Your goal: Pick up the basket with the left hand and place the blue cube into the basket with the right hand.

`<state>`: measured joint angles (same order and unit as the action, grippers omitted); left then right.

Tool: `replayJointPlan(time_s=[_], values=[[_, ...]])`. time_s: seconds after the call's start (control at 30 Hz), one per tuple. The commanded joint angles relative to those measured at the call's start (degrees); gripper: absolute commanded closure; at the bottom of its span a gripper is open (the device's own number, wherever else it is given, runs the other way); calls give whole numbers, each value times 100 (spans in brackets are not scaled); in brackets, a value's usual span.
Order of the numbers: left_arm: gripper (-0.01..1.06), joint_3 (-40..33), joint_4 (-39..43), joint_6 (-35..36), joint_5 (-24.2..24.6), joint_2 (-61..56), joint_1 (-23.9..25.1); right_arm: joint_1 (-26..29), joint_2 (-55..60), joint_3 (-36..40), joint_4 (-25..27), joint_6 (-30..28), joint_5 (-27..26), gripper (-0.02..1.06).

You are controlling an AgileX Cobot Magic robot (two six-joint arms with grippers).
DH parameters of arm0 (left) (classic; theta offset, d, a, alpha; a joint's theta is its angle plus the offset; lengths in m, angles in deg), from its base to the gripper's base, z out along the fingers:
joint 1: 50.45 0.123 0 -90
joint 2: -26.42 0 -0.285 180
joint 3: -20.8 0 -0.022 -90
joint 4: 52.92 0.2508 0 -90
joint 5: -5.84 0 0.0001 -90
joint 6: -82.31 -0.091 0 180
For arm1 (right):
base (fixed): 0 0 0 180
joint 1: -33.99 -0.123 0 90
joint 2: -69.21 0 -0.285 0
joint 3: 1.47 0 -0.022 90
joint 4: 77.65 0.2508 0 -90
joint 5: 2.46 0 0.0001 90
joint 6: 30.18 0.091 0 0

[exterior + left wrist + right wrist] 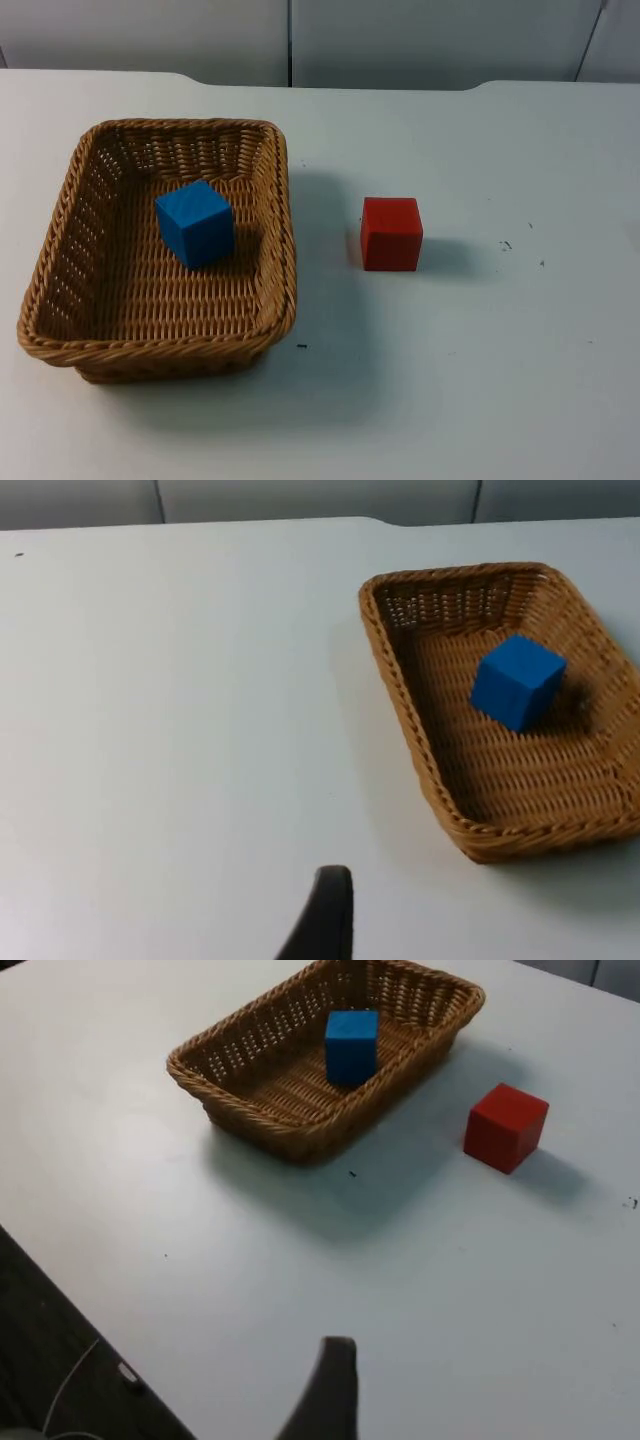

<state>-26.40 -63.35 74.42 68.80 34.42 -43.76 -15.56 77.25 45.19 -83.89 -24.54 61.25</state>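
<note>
The wicker basket [60,240] sits flat on the white table [480,380], and the blue cube [196,222] rests inside it on the woven floor, nearer the basket's far wall than its near rim. A red cube [391,233] stands on the table just beside the basket, apart from its wall. The left gripper [330,920] and the right gripper [330,1390] both hang above bare table well apart from the basket, each showing one black fingertip, so whether their jaws are open or closed cannot be told.
</note>
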Motion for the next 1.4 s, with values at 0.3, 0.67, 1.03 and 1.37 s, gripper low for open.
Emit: replayJointPlan(time_s=[0.3, 0.67, 1.03, 1.37], values=[[2, -78, 333, 402, -125, -21, -186, -25, -25, 144, -150, 3, -182, 27], [0, -78, 333, 402, -125, -21, -250, -25, -25, 152, 69, -324, -193, 0], [0, -78, 333, 402, -125, -21, -240, -25, -25, 152, 178, -466, -193, 0], [0, -78, 333, 402, -125, -21, -240, -25, -25, 152, 167, -456, -205, 0]])
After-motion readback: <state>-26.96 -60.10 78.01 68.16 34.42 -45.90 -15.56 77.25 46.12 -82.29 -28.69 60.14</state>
